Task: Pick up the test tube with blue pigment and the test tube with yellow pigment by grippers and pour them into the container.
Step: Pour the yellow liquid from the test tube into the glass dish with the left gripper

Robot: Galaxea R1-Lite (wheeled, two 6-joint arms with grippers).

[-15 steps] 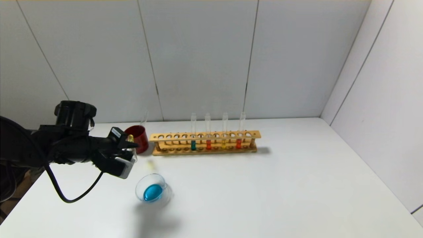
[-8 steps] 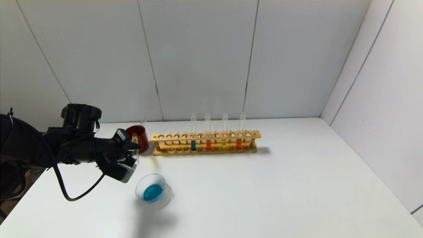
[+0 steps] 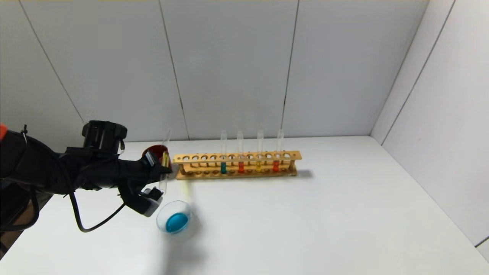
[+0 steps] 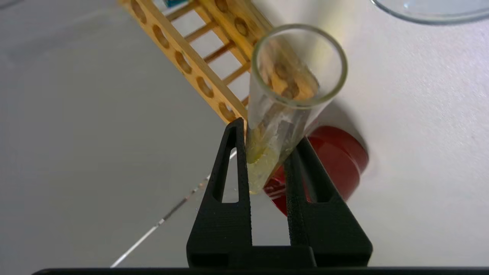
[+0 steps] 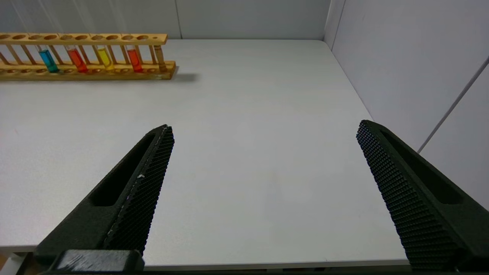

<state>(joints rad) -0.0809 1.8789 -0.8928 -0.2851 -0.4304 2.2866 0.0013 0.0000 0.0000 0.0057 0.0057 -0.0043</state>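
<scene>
My left gripper (image 3: 159,176) is shut on the test tube with yellow pigment (image 3: 164,168), just above and left of the container (image 3: 191,223). The tube is tipped with its open mouth upward and the yellow liquid at its lower end. In the left wrist view the jaws (image 4: 269,133) clamp the tube (image 4: 290,95) near its closed end. The container is a low clear glass dish with blue liquid (image 3: 177,222) in it; its rim shows in the left wrist view (image 4: 431,17). A tube with cyan-blue liquid is in view. My right gripper (image 5: 265,126) is open and empty over the table's near right part.
A wooden rack (image 3: 237,165) at the back holds cyan-blue (image 3: 223,167), orange-red (image 3: 241,167), yellow (image 3: 258,165) and orange-red (image 3: 276,165) tubes. A dark red cup (image 3: 156,149) with an empty clear tube (image 3: 167,136) stands left of the rack, behind my left gripper. Walls close the back and right.
My left gripper has moved right, toward the rack and the container, and has turned with the yellow tube. The container and the rack have not moved.
</scene>
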